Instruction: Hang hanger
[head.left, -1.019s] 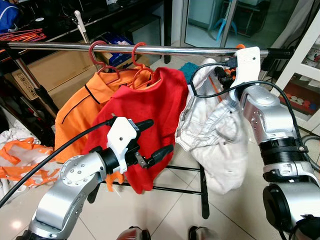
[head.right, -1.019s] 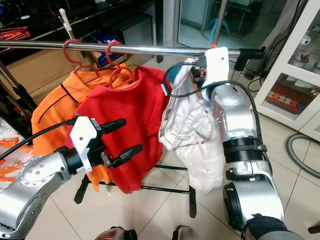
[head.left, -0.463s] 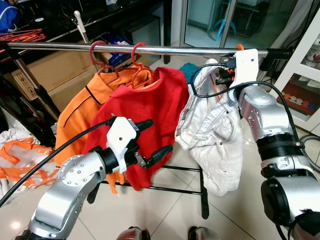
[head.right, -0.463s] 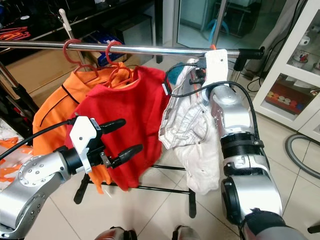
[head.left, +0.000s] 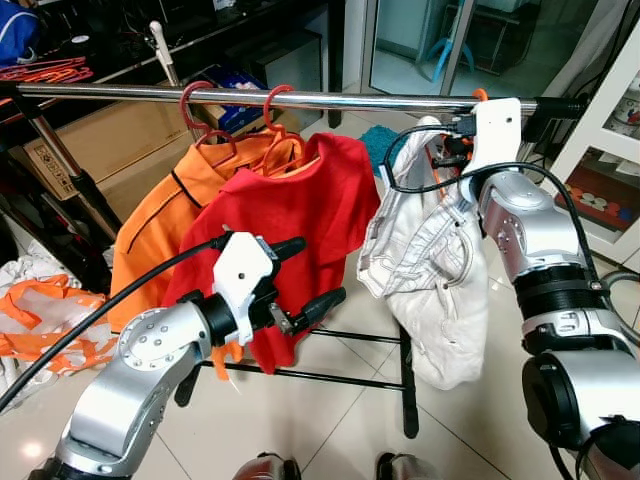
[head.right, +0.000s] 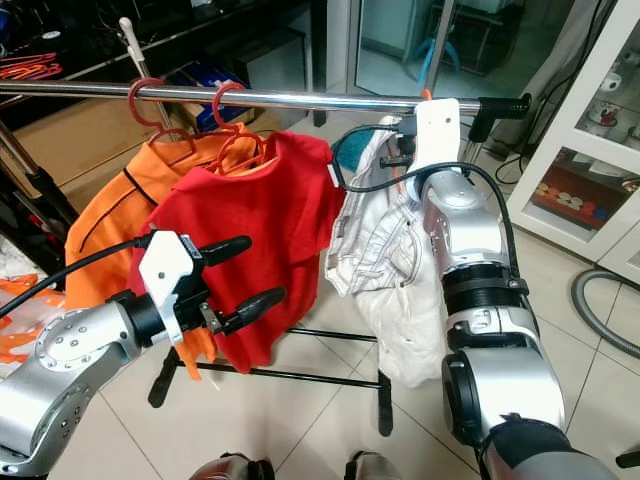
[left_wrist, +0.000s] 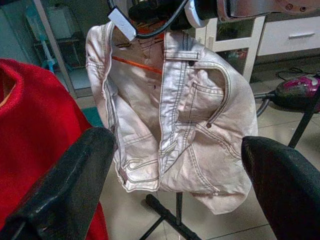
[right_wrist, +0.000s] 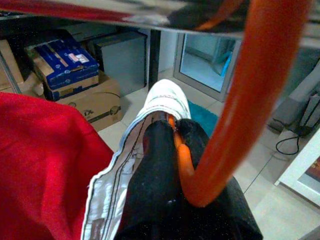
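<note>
While right gripper (head.left: 452, 152) clamps the orange hanger (right_wrist: 240, 115) carrying the white jeans (head.left: 425, 275) at the rail (head.left: 330, 99)'s right end, left gripper (head.left: 305, 275) idles, fingers spread. Right wrist view: hook reaches up past the rail.

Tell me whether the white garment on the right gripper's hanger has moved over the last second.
Yes. The white garment has swung toward the robot's right, opening a wider gap from the red shirt, while the rail holds its place in view. The right gripper grips the orange hanger.
</note>
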